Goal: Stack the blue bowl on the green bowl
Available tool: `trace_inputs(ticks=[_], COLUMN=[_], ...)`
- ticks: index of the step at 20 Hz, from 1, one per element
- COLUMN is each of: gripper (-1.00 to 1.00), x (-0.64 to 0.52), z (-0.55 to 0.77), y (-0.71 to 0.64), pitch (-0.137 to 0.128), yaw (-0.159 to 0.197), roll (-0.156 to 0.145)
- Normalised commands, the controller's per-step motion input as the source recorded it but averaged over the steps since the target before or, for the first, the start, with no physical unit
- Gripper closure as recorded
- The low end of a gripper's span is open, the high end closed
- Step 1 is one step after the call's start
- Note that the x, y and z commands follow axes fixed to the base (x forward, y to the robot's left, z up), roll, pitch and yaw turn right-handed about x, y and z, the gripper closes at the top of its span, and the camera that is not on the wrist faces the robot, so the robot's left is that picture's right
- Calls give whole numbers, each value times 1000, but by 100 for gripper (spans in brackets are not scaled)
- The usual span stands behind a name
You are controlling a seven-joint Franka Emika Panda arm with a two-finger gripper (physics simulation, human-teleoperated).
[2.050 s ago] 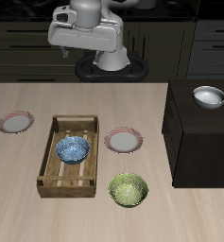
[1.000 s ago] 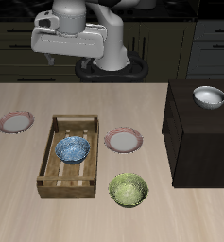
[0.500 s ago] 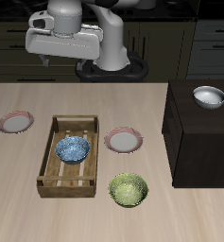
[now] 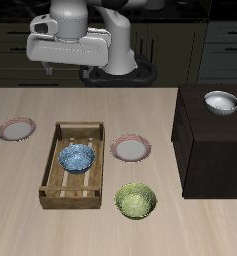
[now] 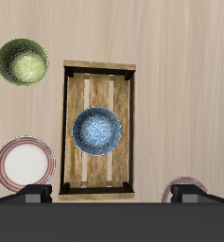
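The speckled blue-and-white glazed bowl (image 5: 96,130) sits in the slatted wooden crate (image 5: 73,161) straight below the 2 spread, empty fingers (image 5: 36,192).

The blue bowl (image 4: 77,157) (image 5: 96,129), small and round with a mottled blue-and-white speckled glaze, sits upright and empty on the slatted floor of the wooden crate (image 4: 53,170). The green bowl (image 4: 136,200) (image 5: 22,60), about the same size with a mottled yellow-green glaze, stands upright on the bare counter (image 4: 180,225) just outside the crate, at about four o'clock from the blue bowl in the exterior view.
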Motion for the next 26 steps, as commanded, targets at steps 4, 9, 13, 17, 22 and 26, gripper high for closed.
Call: trace_inputs(ticks=[4,9,13,17,22,26], gripper=[-100,-100,-100,-100,-100,-100], x=[161,141,136,84,40,68], z=[-47,-39,-51,-163,-172,-377], y=[75,-108,-128,-30,20,-64], pitch=[5,3,-1,11,14,43], yaw=[9,4,-5,-10,10,8], roll=[12,-15,-13,-5,-1,-12])
